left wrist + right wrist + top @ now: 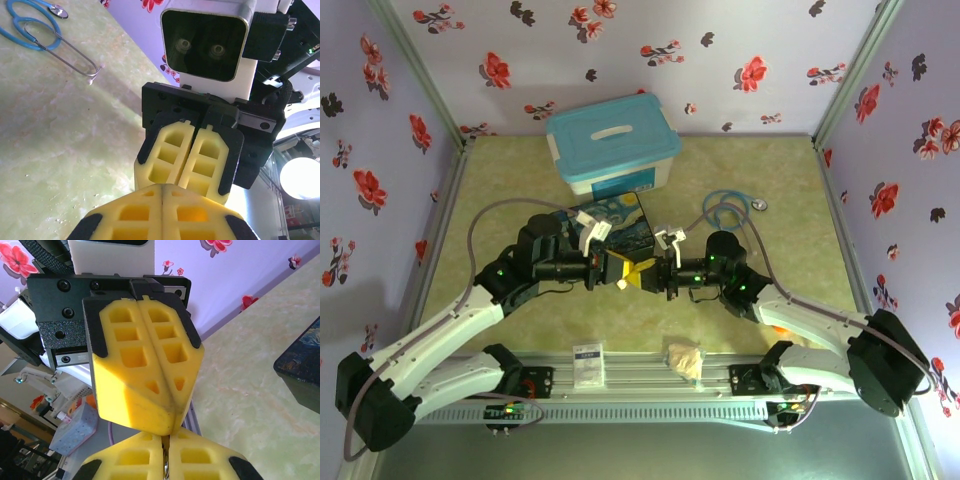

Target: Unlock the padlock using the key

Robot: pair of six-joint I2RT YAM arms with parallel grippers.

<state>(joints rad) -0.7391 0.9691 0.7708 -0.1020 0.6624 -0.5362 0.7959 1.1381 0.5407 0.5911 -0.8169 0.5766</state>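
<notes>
Right gripper (165,436) is closing on a thin metal sliver, seemingly the key (165,469), between its pads. Left gripper (162,192), already closed, meets it tip-to-tip. Light, stiff and slippery, the key is best pinched by its flat head.

We reach both arms inward from their bases with elbows bent, so that the forearms lie nearly level and meet head-on in the middle. Our left hand (617,272) and right hand (646,272) face each other tip to tip, touching or very nearly so. The left hand's yellow fingers (130,217) are pressed flat together, with no gap at the seam. The right hand's fingers (130,460) are almost closed, their pads a narrow slit apart, with thin metal between them. In each wrist view our own seam runs upright.
</notes>
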